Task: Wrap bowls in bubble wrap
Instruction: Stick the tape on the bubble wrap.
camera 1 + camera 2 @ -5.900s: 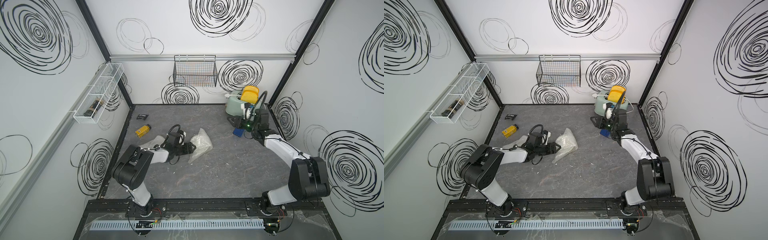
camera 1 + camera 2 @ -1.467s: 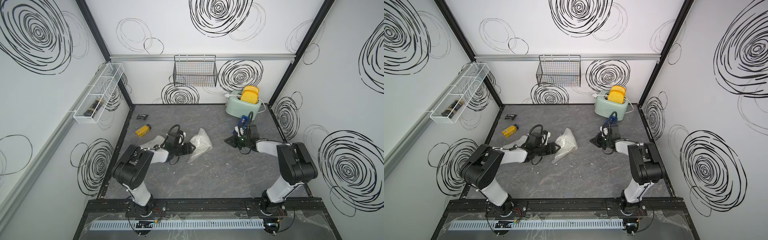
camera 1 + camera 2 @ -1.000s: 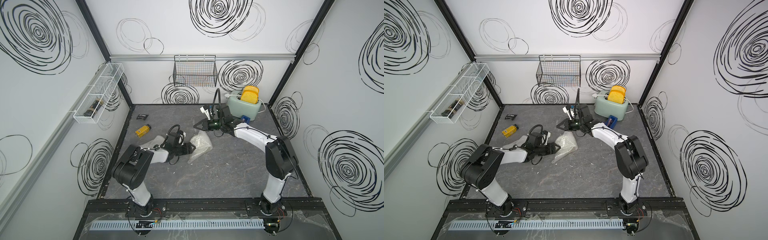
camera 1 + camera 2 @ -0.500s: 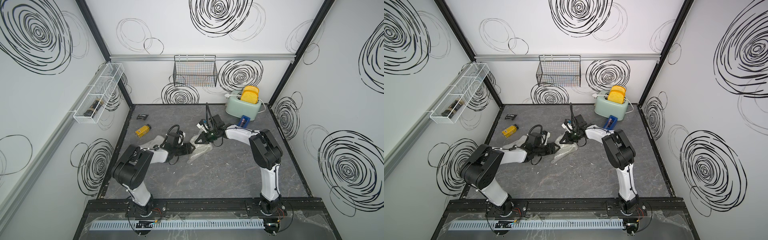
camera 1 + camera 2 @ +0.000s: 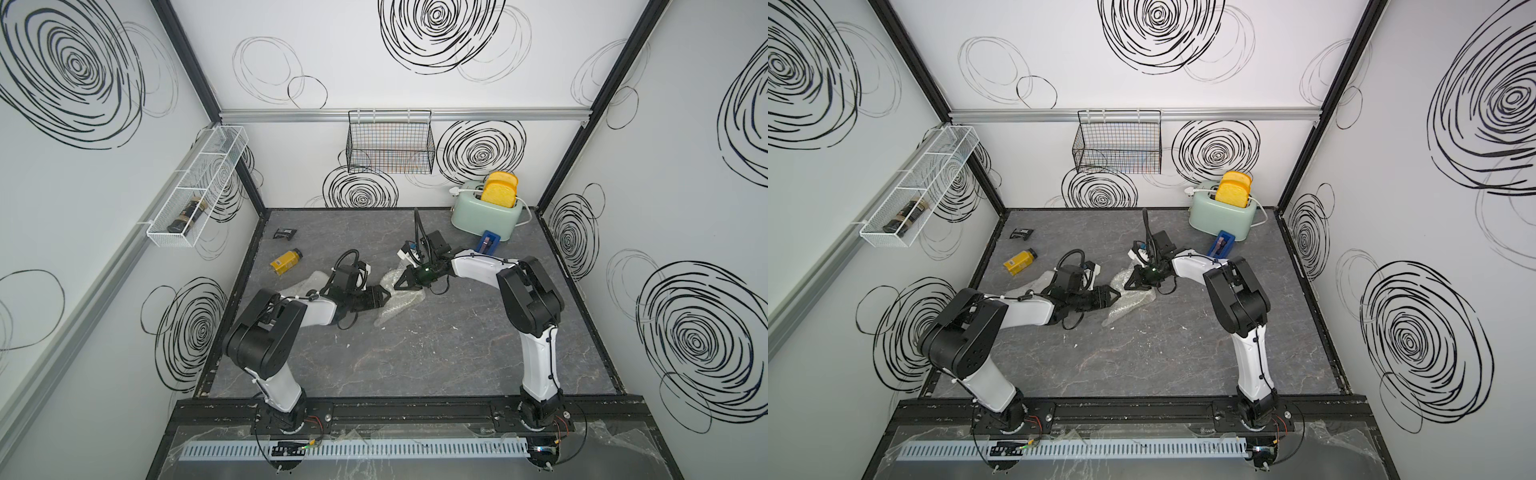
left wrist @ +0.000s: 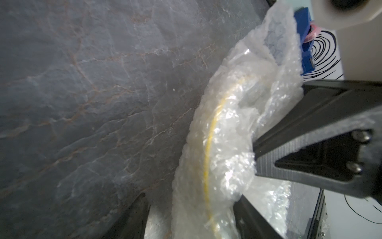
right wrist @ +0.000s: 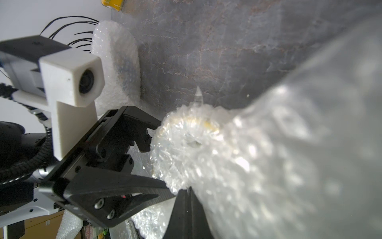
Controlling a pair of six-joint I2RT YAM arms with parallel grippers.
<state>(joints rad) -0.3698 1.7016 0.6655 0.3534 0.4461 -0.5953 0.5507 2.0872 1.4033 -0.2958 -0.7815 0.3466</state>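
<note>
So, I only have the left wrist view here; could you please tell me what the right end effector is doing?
Observer: The right end effector is shut, with its tips against the bubble wrap bundled round the bowl. I cannot tell whether it pinches a fold.
Operator: Thank you. Is the other sheet anywhere close?
Observer: Yes. In both top views a second sheet lies bunched on the table beside the left arm, on the yellow bottle side. What it holds, if anything, I cannot make out.
</note>
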